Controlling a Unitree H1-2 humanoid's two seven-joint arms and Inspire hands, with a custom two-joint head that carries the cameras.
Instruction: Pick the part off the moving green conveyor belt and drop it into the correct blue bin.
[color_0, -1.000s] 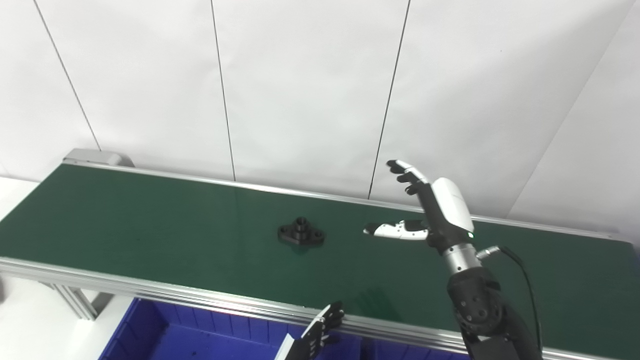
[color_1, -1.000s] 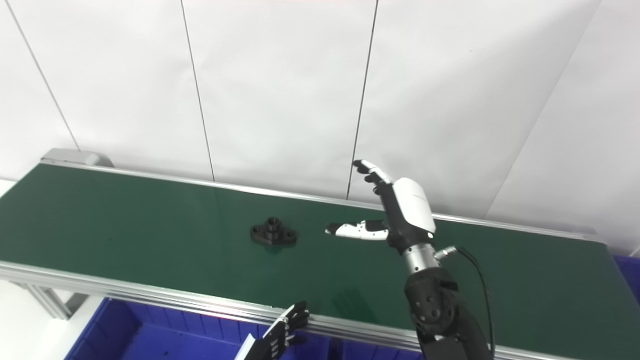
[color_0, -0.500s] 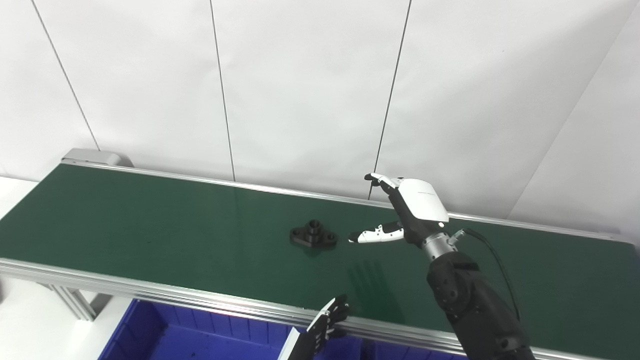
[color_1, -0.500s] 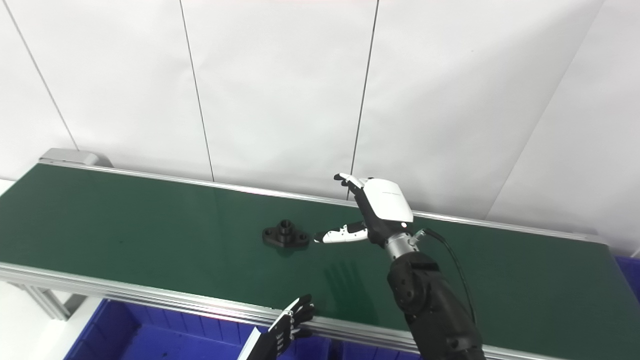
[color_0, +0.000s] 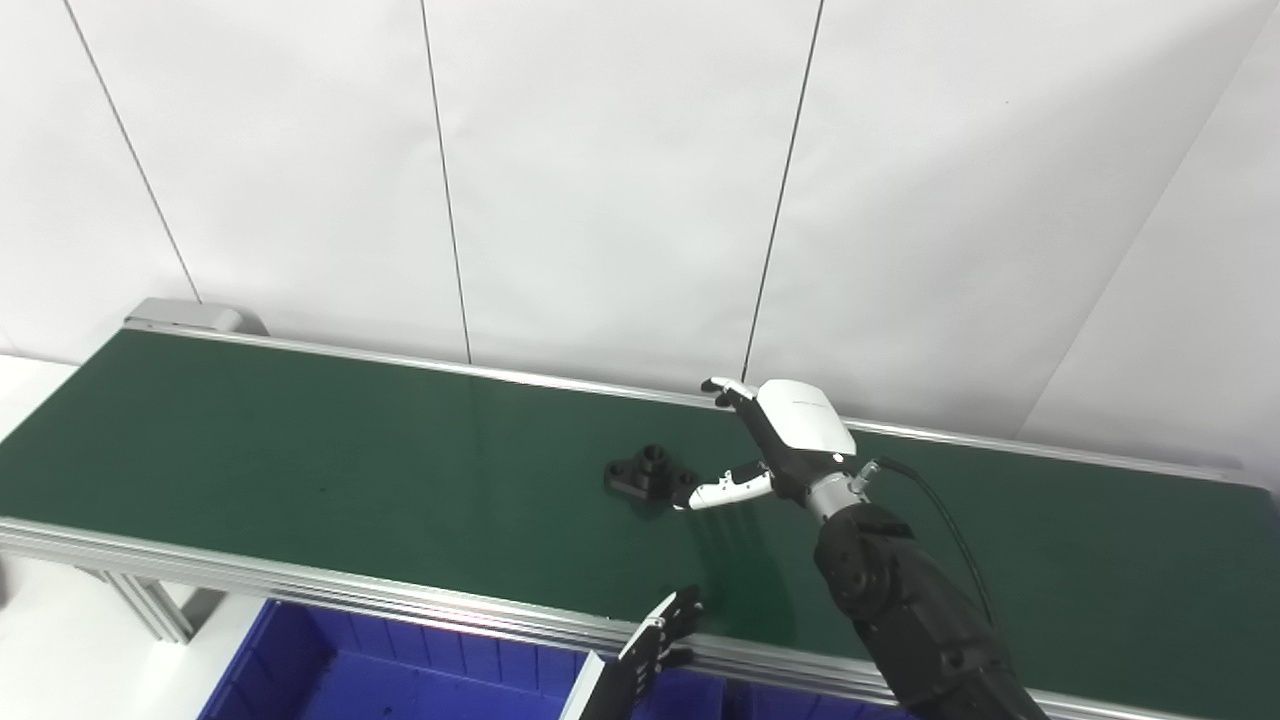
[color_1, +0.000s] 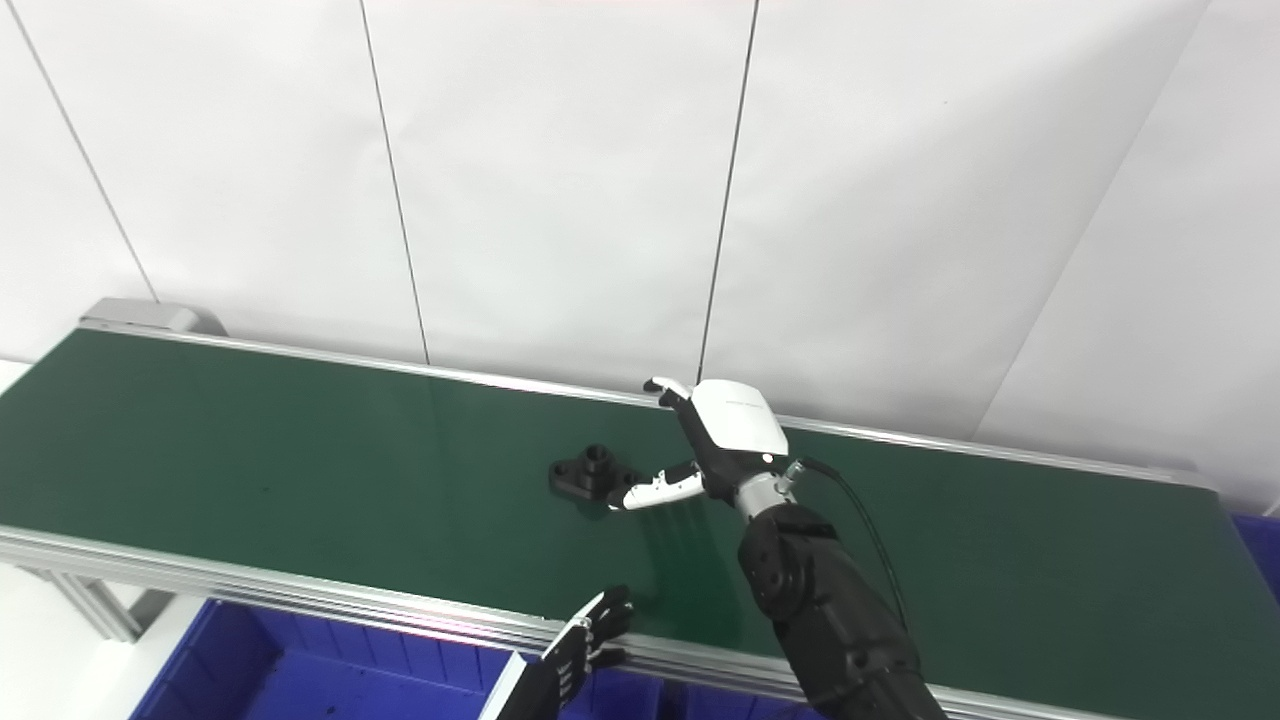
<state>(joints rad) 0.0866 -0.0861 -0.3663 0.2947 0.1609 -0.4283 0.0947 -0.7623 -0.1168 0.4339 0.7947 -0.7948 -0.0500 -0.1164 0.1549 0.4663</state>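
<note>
Right now a small black part (color_0: 648, 472) with a flat base and a round knob on top sits on the green belt (color_0: 300, 460). Just beside it, the right hand (color_0: 785, 440) is spread wide, thumb tip almost touching it.

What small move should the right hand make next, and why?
Probably close on the part. The right hand is open just beside it on the belt, thumb tip at its near flange and fingers above its far side, so closing should grip it before it travels on.
</note>
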